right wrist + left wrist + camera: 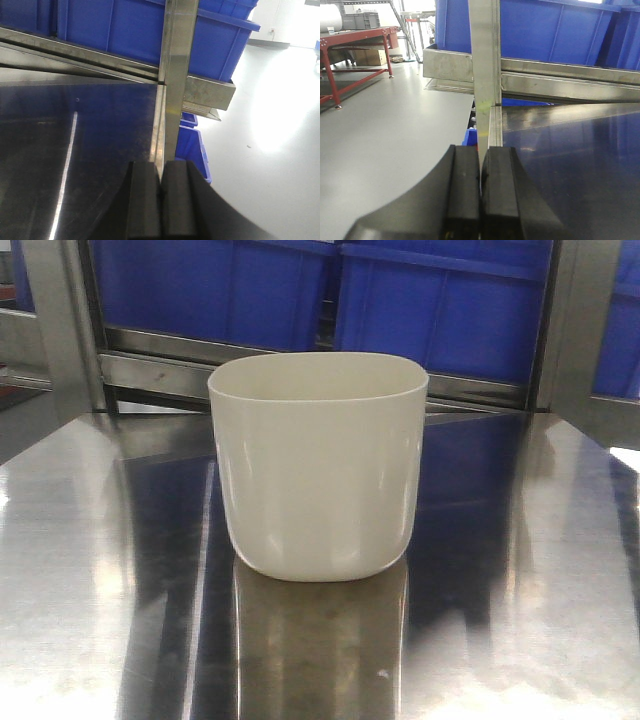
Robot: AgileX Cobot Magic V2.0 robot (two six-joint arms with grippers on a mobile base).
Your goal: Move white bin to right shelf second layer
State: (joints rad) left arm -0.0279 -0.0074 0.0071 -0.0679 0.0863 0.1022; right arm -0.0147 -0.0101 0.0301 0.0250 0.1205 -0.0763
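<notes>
The white bin [318, 465] stands upright in the middle of a shiny steel tabletop [520, 570] in the front view, its open mouth up; no lettering shows on the side facing me. Neither gripper appears in that view. In the left wrist view my left gripper [481, 152] is shut with nothing between its black fingers, hovering at the tabletop's left edge by a steel post [485, 55]. In the right wrist view my right gripper [160, 167] is shut and empty at the tabletop's right edge, by another post [177, 60]. The right shelf second layer is out of view.
Large blue crates [440, 300] sit on a steel rail [160, 370] behind the bin. Steel posts [60, 320] flank the table. A blue crate [192, 145] lies on the floor at the right. A red-framed workbench [355, 45] stands far left across grey floor.
</notes>
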